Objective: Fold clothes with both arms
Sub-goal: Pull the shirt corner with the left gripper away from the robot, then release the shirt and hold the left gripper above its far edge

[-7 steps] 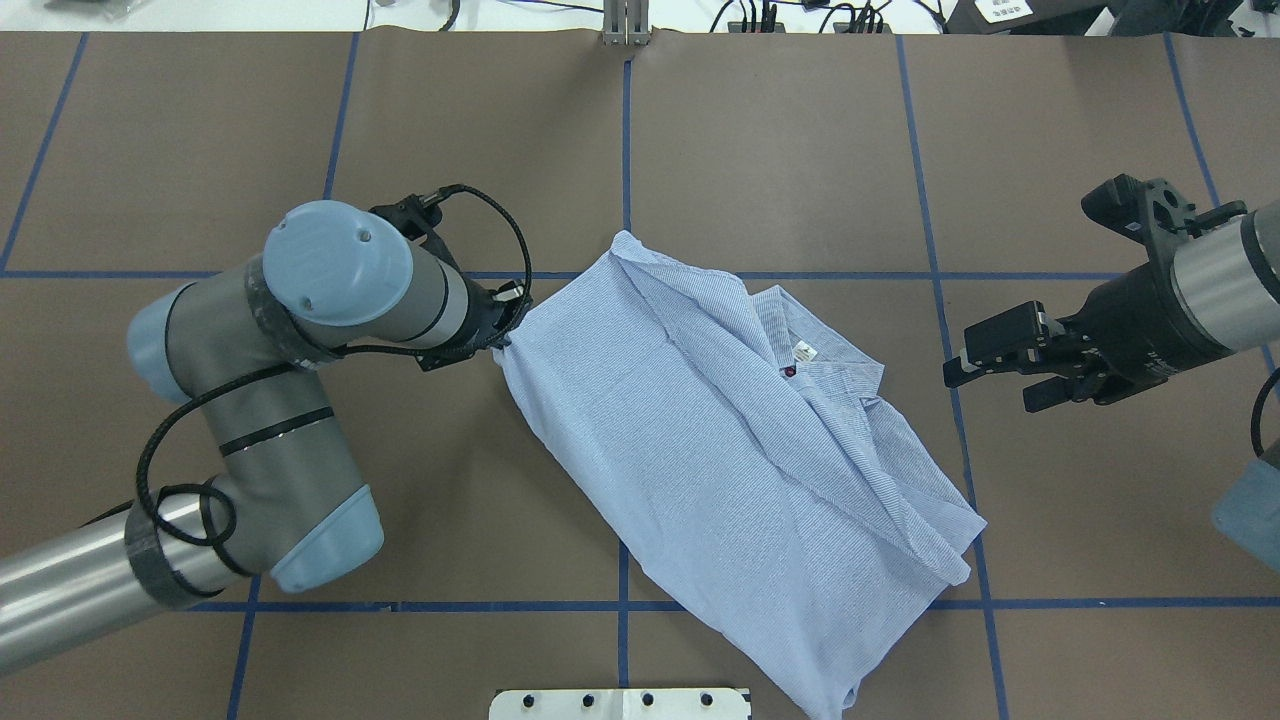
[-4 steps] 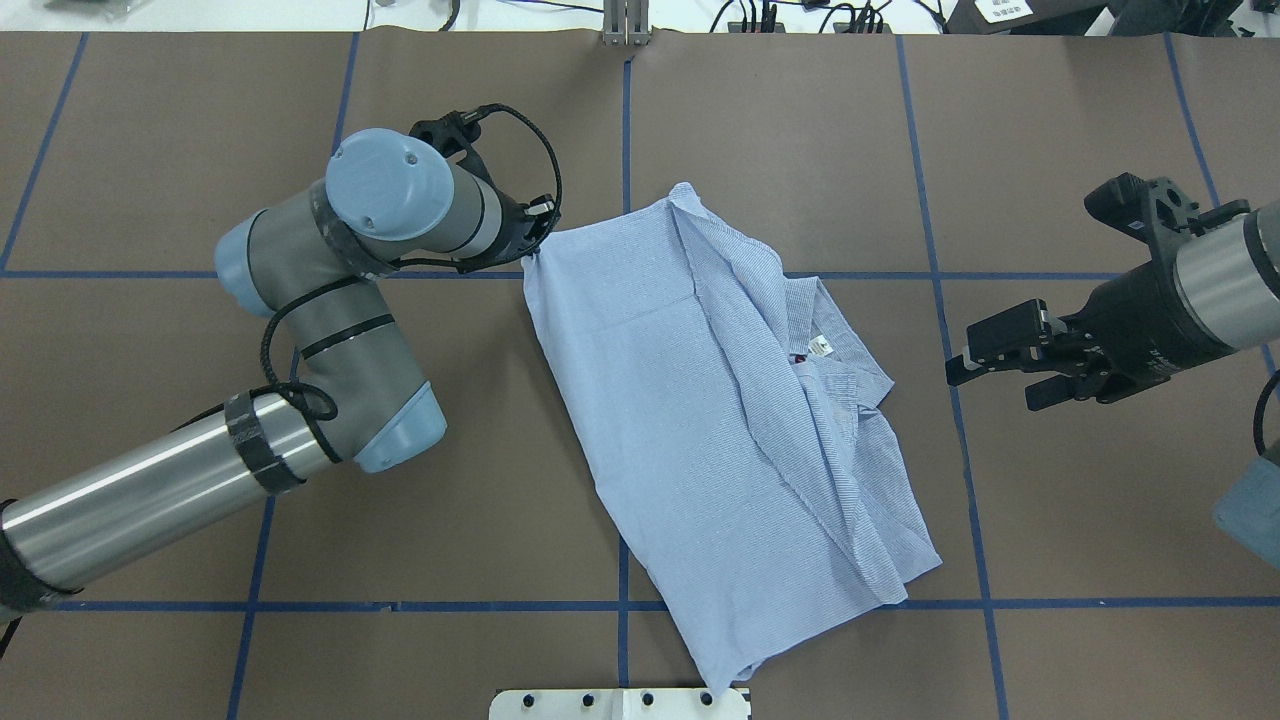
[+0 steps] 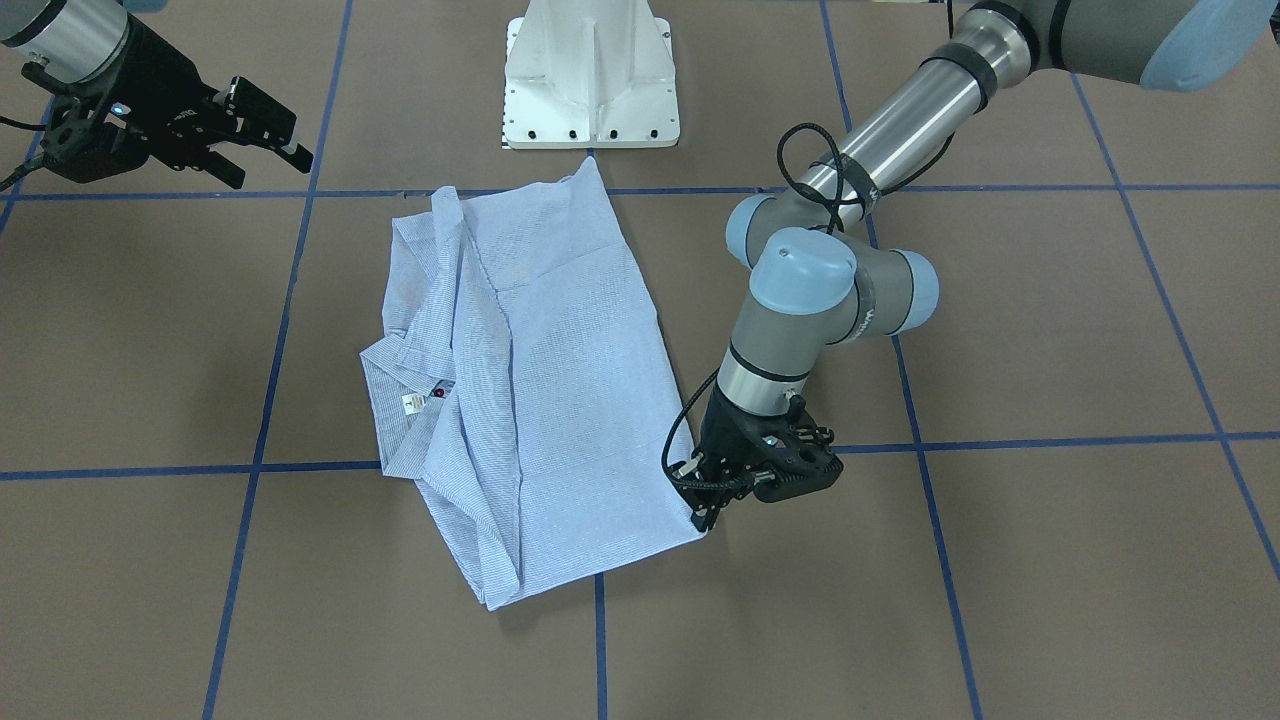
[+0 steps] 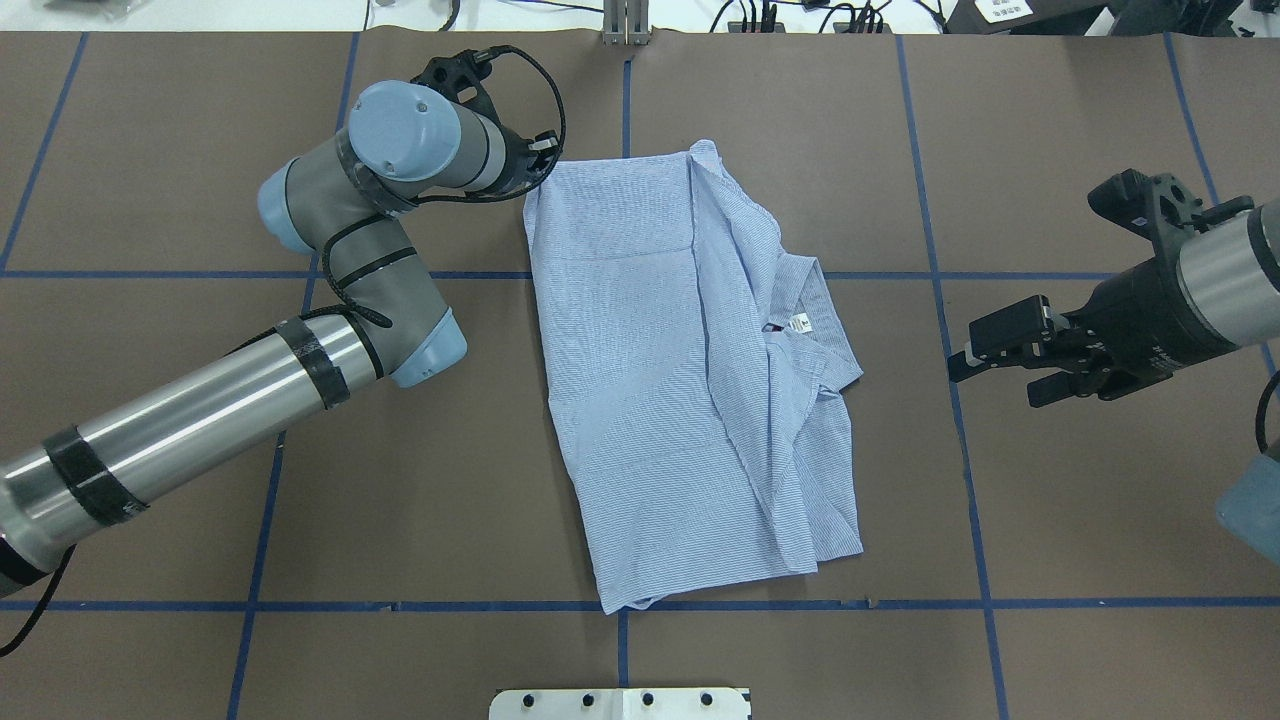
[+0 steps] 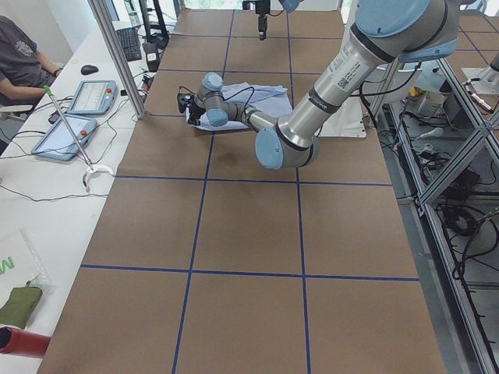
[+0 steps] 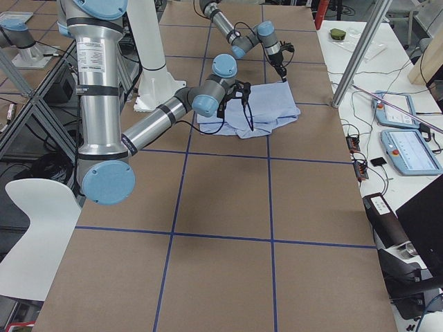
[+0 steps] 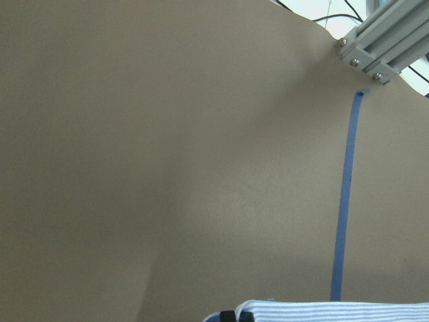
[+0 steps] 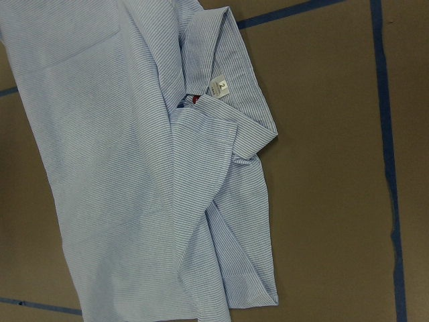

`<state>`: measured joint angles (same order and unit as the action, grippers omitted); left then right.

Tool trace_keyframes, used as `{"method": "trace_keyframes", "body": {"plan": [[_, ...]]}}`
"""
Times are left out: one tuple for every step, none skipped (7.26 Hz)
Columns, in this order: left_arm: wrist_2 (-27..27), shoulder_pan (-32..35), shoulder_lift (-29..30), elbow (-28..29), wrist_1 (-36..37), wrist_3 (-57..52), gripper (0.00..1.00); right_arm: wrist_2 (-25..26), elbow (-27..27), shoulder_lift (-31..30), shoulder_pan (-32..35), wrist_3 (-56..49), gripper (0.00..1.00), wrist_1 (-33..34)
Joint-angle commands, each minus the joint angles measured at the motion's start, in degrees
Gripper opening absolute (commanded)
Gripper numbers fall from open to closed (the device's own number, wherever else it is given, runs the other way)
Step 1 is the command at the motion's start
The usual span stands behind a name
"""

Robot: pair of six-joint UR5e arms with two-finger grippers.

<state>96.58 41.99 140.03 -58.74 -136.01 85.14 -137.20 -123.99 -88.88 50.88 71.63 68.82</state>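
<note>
Front view: the shirt (image 3: pixel 570 380) lies half-folded mid-worktop (image 3: pixel 1050 580). My left arm (image 3: pixel 800 300) has its jaws pinched on 1 outer corner.

Overhead: my right arm (image 4: pixel 1215 280) hangs well clear of the shirt, jaws apart.

Right wrist view: the cloth is thin and limp, so I judge it light and floppy. I'd grip hems and corners, never the middle.

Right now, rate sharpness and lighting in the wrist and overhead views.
Right wrist view: shirt stripes and neck label sharp, light even. Left wrist view: mostly table under soft shadow, a shirt sliver at the bottom edge. Overhead view: glare streak on the left arm.
</note>
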Motion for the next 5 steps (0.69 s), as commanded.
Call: {"method": "trace_keyframes", "body": {"plan": [[-2.0,0.0,4.0,7.3,-7.9,-0.9,0.00,0.0,0.1,0.1,0.1,0.0,1.00,0.0],[-2.1,-0.1,6.5,9.7,-8.2,-0.9,0.00,0.1,0.1,0.1,0.2,0.0,1.00,0.0],[-2.1,-0.1,6.8,10.5,-8.5,-0.9,0.00,0.3,0.2,0.1,0.3,0.0,1.00,0.0],[-2.1,-0.1,6.8,10.7,-9.4,-0.9,0.00,0.3,0.2,0.1,0.4,-0.1,1.00,0.0],[-2.0,-0.1,6.8,10.7,-10.6,-0.9,0.46,1.1,0.2,0.3,0.6,-0.3,1.00,0.0]]}}
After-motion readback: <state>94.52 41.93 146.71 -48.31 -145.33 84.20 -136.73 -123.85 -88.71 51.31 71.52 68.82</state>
